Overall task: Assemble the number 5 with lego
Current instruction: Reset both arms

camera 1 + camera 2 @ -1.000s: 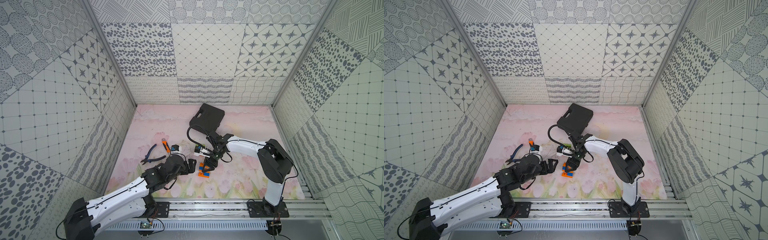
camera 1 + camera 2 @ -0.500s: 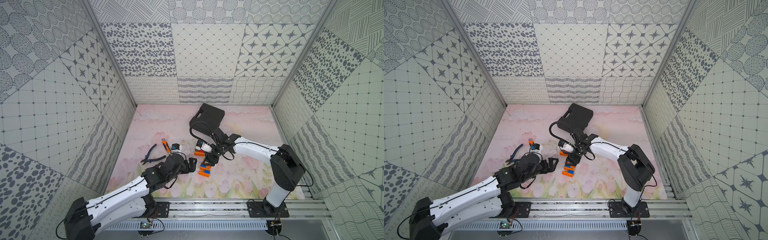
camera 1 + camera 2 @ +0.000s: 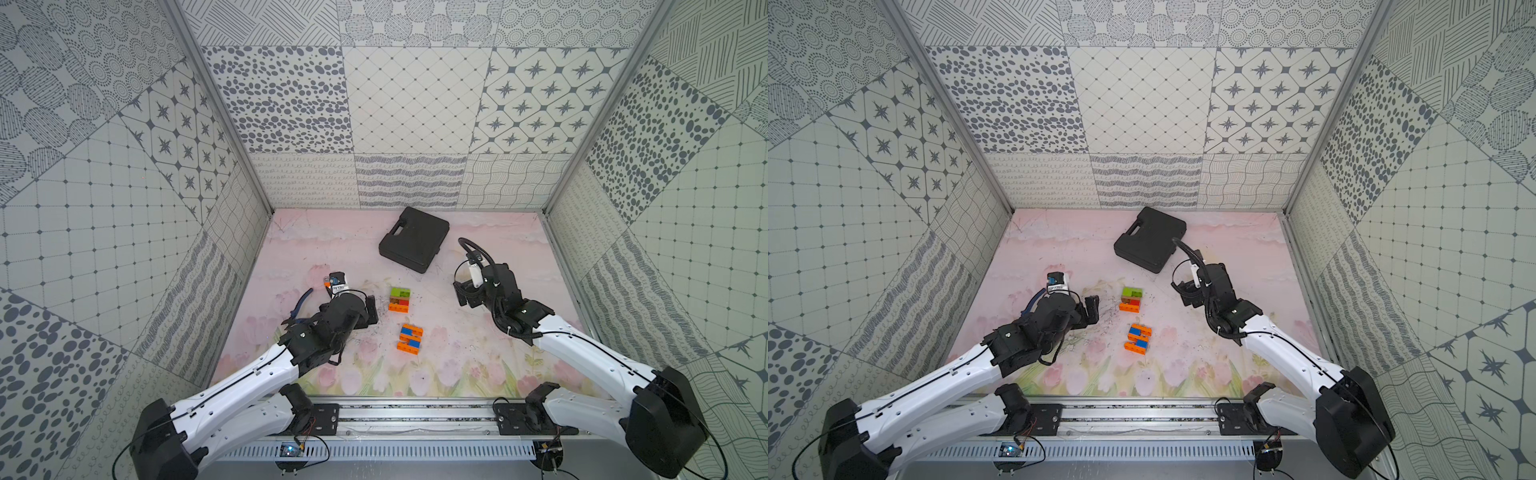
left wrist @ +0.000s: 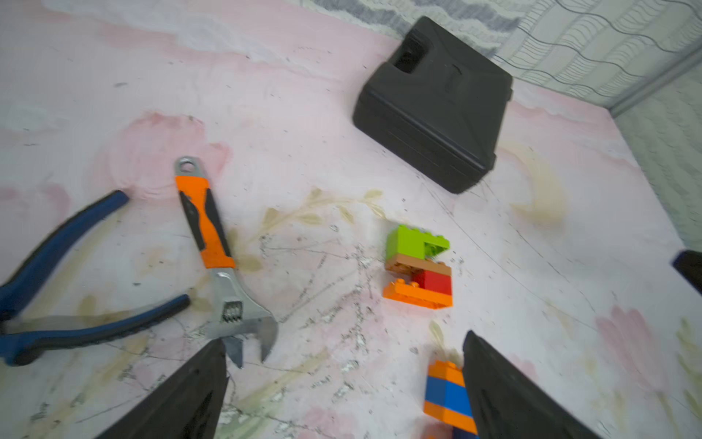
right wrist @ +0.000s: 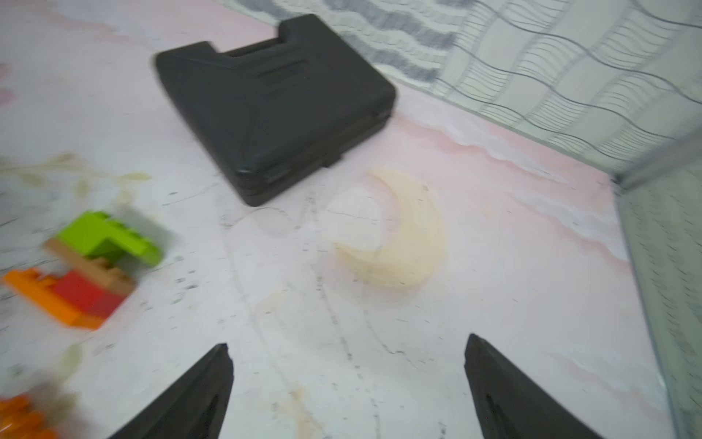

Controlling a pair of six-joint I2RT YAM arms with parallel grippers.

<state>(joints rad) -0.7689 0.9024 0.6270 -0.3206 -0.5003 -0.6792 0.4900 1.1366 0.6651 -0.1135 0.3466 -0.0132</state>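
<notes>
The green-topped lego stack (image 3: pixel 399 300) and the orange-blue lego stack (image 3: pixel 410 338) lay on the table (image 3: pixel 457 345), long bricks crosswise, between two wide-open, empty grippers, the left gripper (image 4: pixel 343 342) nearer than the right gripper (image 5: pixel 347 342).

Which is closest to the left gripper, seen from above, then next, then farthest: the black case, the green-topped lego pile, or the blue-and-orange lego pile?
1. The green-topped lego pile, just beside the left gripper.
2. The blue-and-orange lego pile, slightly farther, toward the front.
3. The black case, at the back.
</notes>
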